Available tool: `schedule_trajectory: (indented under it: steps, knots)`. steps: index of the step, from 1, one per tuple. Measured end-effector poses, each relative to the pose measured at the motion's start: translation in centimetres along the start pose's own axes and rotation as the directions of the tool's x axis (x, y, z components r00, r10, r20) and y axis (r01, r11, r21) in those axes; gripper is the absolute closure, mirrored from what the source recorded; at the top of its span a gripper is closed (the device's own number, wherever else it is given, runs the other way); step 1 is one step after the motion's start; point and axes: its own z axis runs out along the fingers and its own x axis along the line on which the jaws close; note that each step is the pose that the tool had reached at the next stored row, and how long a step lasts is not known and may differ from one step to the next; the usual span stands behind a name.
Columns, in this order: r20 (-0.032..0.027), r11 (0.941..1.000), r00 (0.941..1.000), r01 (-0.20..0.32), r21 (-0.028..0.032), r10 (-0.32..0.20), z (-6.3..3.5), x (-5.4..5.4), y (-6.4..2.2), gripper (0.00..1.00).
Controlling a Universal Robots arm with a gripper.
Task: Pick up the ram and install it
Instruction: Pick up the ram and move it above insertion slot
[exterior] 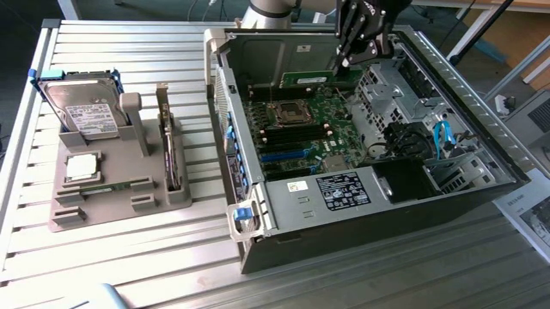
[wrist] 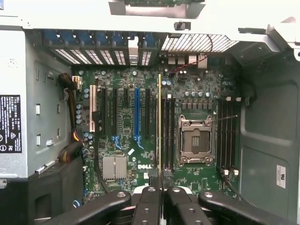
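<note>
Green and thin, the ram (wrist: 159,122) is pinched at one end between the fingers of your claw (wrist: 161,185), which is closed narrow on it. In the wrist view you see the stick edge-on, a pale line running across the middle of the motherboard (wrist: 124,126). That looks like the reason for the hold: its long edge lies parallel to the black memory slots (wrist: 168,136) just beside the empty processor socket (wrist: 194,140), so it seems lined up for one of them. It is not yet seated. I cannot tell whether it hangs directly over a slot or a shade to one side. In the exterior view the stick sits high, near the inner wall of the open computer case (exterior: 447,71), with its label side showing.

The case lies on its side with the cover off, which is why the board faces up to you. It rests on a table (exterior: 129,38) of ribbed metal slats. Toward the exterior view's left a grey holder (exterior: 103,209) stands well apart from the case. It keeps a hard drive (exterior: 82,109), a square silver chip (exterior: 82,166) and a card (exterior: 170,151) each in its own pocket. Beyond the table you have floor, furniture legs and some paper sheets (exterior: 532,219) at the exterior view's right.
</note>
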Motion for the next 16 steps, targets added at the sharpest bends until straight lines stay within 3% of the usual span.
schedule_trajectory:
  steps: [16]
  knots:
    - [-0.0001, 1.0, 1.0, 0.0, 0.0, 0.0, 1.82, 0.1, -0.02, 0.88]
